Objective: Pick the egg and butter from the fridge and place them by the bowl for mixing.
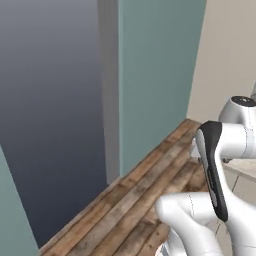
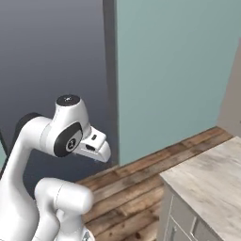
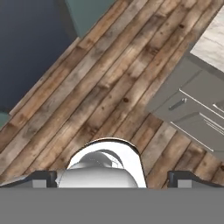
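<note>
grey cabinet (image 3: pixel 192 109) cut off at edge, hand (image 3: pixel 112 180) tips barely visible

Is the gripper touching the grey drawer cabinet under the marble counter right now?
Apart. In the hand view the open gripper looks down at bare wood floor, with the grey drawer cabinet well off to one side.

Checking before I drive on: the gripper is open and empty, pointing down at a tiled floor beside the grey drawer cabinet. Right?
Not quite: the floor is wooden planks, not tiles, as the hand view shows. The gripper is open and empty, pointing down beside the grey drawer cabinet.
</note>
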